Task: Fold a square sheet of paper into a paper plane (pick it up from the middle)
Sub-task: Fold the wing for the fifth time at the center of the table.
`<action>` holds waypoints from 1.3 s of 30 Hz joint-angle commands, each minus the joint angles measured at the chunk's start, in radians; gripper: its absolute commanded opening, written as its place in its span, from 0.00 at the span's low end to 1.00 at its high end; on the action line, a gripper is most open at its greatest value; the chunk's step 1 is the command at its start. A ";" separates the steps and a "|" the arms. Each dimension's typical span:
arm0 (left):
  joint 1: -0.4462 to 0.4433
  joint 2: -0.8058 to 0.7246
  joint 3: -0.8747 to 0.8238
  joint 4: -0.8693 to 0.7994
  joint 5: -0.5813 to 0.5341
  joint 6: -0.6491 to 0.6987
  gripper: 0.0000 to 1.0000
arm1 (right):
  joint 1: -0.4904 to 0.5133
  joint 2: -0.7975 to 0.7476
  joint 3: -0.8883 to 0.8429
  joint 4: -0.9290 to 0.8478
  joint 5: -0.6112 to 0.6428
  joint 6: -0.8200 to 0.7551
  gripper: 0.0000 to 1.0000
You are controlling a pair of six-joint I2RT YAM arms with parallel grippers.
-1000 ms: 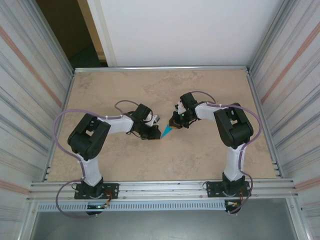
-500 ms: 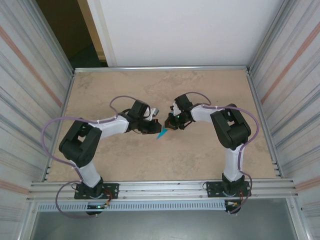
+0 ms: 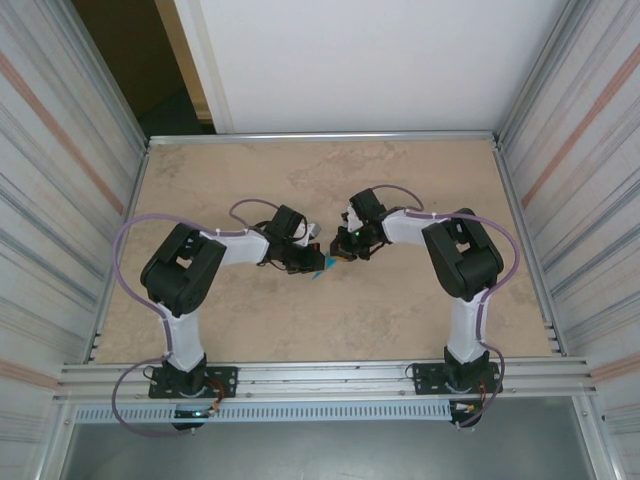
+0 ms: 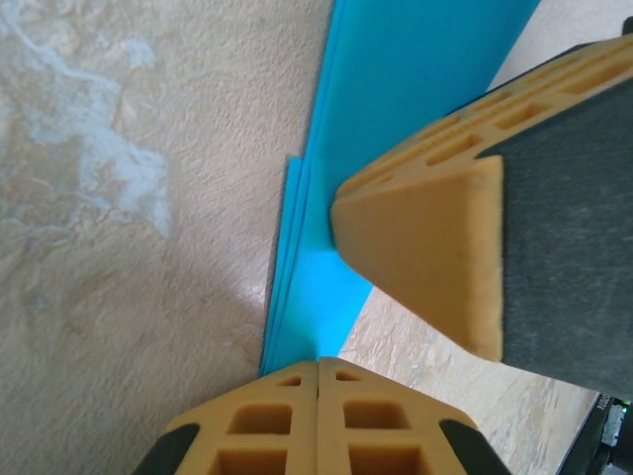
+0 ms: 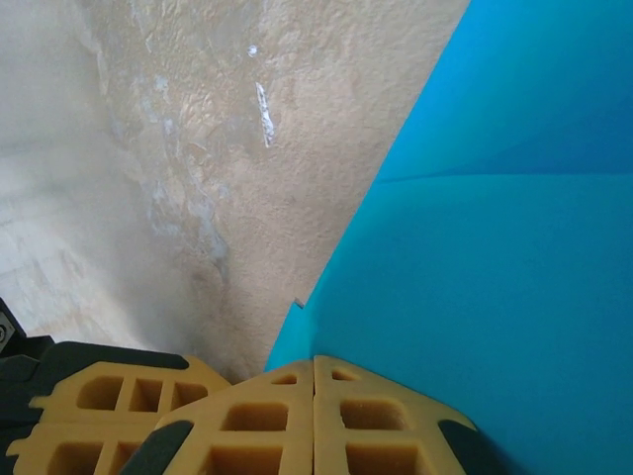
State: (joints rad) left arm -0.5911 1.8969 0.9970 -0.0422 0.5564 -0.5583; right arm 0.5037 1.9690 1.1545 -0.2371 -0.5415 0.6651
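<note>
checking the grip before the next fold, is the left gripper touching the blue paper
Touching. In the left wrist view the left gripper is shut, and the folded paper runs straight into the seam between its fingertips.

You get bright, even light; shadows on the table (image 3: 400, 310) are soft, and the close yellow fingers (image 4: 425, 257) are blurred.

Bright teal-blue, that paper plane (image 3: 322, 264), plain and unmarked, with one panel a shade lighter. The bench (image 3: 400, 320) beneath is sandy beige, marbled with pale cloudy veins. The left gripper (image 4: 318, 361) is mustard-orange, gridded with square cells, black at the corners, and the right gripper (image 5: 315, 358) is just the same. The left arm (image 3: 185, 275) is black with white links, and the right arm (image 3: 462, 255) matches it. The walls (image 3: 60, 150) are silvery and ribbed, with a rust-red stripe.
</note>
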 commanded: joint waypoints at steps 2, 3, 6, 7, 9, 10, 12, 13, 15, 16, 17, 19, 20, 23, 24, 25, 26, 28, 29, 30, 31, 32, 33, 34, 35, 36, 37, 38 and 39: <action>-0.007 0.004 -0.013 -0.028 -0.033 -0.005 0.05 | -0.055 -0.057 0.032 -0.074 0.045 -0.044 0.13; -0.006 0.002 -0.018 -0.031 -0.034 -0.005 0.05 | -0.069 -0.059 0.040 -0.085 0.048 -0.061 0.14; -0.006 -0.002 -0.024 -0.033 -0.031 -0.008 0.05 | -0.097 -0.063 0.043 -0.095 0.046 -0.100 0.17; -0.007 -0.002 -0.026 -0.034 -0.030 -0.008 0.05 | -0.104 -0.063 0.044 -0.100 0.043 -0.110 0.17; -0.007 0.000 -0.020 -0.035 -0.025 -0.009 0.05 | -0.118 -0.058 0.052 -0.113 0.043 -0.129 0.17; -0.007 0.000 -0.018 -0.034 -0.021 -0.009 0.05 | -0.124 -0.054 0.057 -0.119 0.040 -0.137 0.17; -0.007 0.004 -0.012 -0.040 -0.015 -0.005 0.05 | -0.130 -0.043 0.076 -0.133 0.033 -0.153 0.16; -0.007 0.006 -0.009 -0.043 -0.014 -0.003 0.05 | -0.130 -0.035 0.085 -0.139 0.030 -0.159 0.17; -0.007 0.005 -0.007 -0.046 -0.013 -0.001 0.05 | -0.130 -0.020 0.103 -0.149 0.028 -0.166 0.16; -0.006 0.005 -0.005 -0.048 -0.013 0.001 0.05 | -0.130 -0.015 0.107 -0.147 0.029 -0.168 0.16; -0.007 0.006 -0.003 -0.050 -0.013 0.003 0.05 | -0.129 -0.009 0.112 -0.147 0.028 -0.169 0.16; -0.007 0.006 -0.003 -0.051 -0.013 0.003 0.05 | -0.131 0.006 0.118 -0.148 0.029 -0.170 0.16; -0.006 0.005 -0.003 -0.051 -0.012 0.003 0.05 | -0.131 0.013 0.122 -0.149 0.029 -0.171 0.16; -0.007 0.004 -0.005 -0.052 -0.010 0.004 0.05 | -0.130 0.036 0.137 -0.160 0.030 -0.174 0.15; -0.006 0.004 -0.006 -0.053 -0.010 0.004 0.05 | -0.130 0.045 0.146 -0.168 0.034 -0.178 0.16; -0.006 0.003 -0.006 -0.055 -0.012 0.003 0.05 | -0.130 0.051 0.150 -0.173 0.042 -0.180 0.15; -0.007 0.001 -0.006 -0.057 -0.013 0.003 0.05 | -0.131 0.054 0.154 -0.181 0.050 -0.181 0.15; -0.007 -0.004 -0.009 -0.056 -0.015 0.003 0.05 | -0.132 0.063 0.161 -0.192 0.067 -0.183 0.15; -0.007 -0.007 -0.011 -0.056 -0.016 0.002 0.05 | -0.132 0.066 0.160 -0.195 0.072 -0.184 0.15; -0.006 -0.008 -0.013 -0.056 -0.018 0.001 0.05 | -0.132 0.069 0.157 -0.197 0.075 -0.184 0.15; -0.007 -0.012 -0.014 -0.056 -0.018 -0.001 0.05 | -0.133 0.072 0.157 -0.199 0.080 -0.184 0.15; -0.007 -0.015 -0.014 -0.056 -0.018 -0.003 0.05 | -0.133 0.073 0.156 -0.202 0.085 -0.184 0.15; -0.007 -0.018 -0.015 -0.057 -0.019 -0.003 0.05 | -0.134 0.077 0.153 -0.203 0.092 -0.184 0.15; -0.006 -0.023 -0.015 -0.056 -0.020 -0.003 0.05 | -0.134 0.077 0.151 -0.203 0.096 -0.183 0.14; -0.006 -0.027 -0.015 -0.059 -0.019 -0.003 0.05 | -0.136 0.081 0.149 -0.205 0.098 -0.184 0.14; -0.006 -0.031 -0.014 -0.061 -0.018 -0.001 0.05 | -0.137 0.084 0.149 -0.207 0.102 -0.185 0.14; -0.005 -0.035 -0.010 -0.062 -0.013 0.001 0.05 | -0.138 0.088 0.147 -0.209 0.103 -0.184 0.14; -0.007 -0.039 -0.005 -0.060 -0.005 0.003 0.05 | -0.137 0.092 0.146 -0.211 0.104 -0.185 0.14; -0.006 -0.043 -0.001 -0.058 0.003 0.005 0.06 | -0.136 0.094 0.148 -0.214 0.107 -0.184 0.14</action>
State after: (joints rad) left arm -0.5911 1.8889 0.9947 -0.0513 0.5568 -0.5583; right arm 0.3725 2.0270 1.2869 -0.3981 -0.4866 0.5068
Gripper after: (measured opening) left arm 0.061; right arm 0.139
